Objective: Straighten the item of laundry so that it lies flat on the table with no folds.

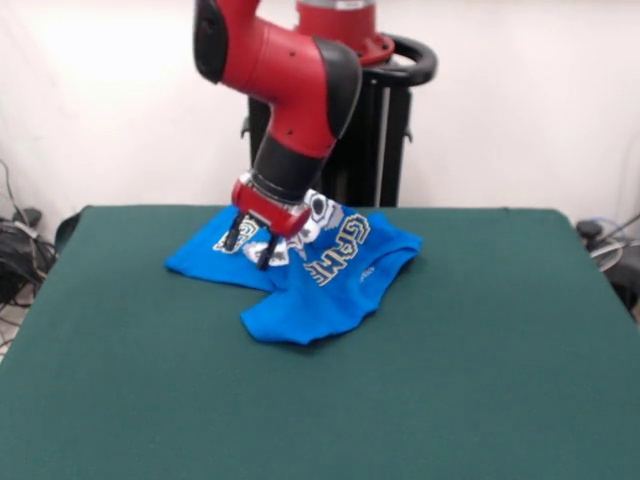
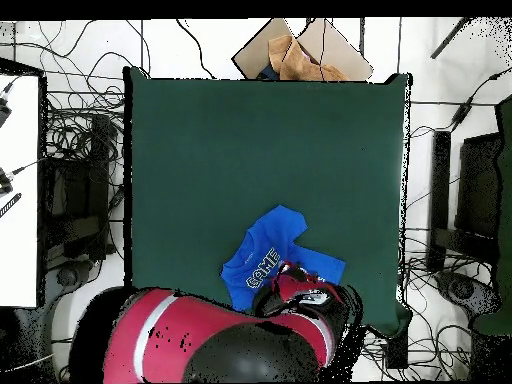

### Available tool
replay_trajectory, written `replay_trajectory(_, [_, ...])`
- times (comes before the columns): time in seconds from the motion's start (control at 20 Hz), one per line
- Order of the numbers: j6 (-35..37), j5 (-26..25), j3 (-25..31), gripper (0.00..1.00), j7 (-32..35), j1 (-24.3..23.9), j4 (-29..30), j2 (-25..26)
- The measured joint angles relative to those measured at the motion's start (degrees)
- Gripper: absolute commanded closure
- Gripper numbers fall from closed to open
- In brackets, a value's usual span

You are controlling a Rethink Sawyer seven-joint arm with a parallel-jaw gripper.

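Gripper (image 1: 252, 243) down on the crumpled T-shirt (image 1: 320, 290), fingers wide apart, holding nothing.
Best pinch one layer at the lettering's pedestal-side edge, then drag outward across the table (image 1: 480, 380).

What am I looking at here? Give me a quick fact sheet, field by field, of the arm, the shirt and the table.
Arm: red and black robot arm reaching down from the far side of the table
Claw: claw open, fingers pointing down onto the shirt
Shirt: blue T-shirt with "GAME" lettering showing, crumpled and folded over itself, not flat
Shirt location: near the robot's side of the table
Table: green cloth-covered table
Surroundings: cables on the floor around the table; cardboard beyond its far edge
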Motion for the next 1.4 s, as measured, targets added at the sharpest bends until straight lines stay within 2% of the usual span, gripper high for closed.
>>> replay_trajectory(0.5, [-13.0, -1.39, 0.83, 0.0, 0.01, -5.9, 2.67, 0.47])
replay_trajectory(0.6, [-14.28, -0.25, 0.36, 0.0, 0.01, -6.0, 2.54, 0.9])
replay_trajectory(0.95, [-17.61, 10.42, -2.23, 0.0, 0.01, -4.46, -0.54, 3.97])
replay_trajectory(1.4, [-21.26, 11.64, -3.25, 0.0, 0.01, -4.85, -6.5, 6.51])
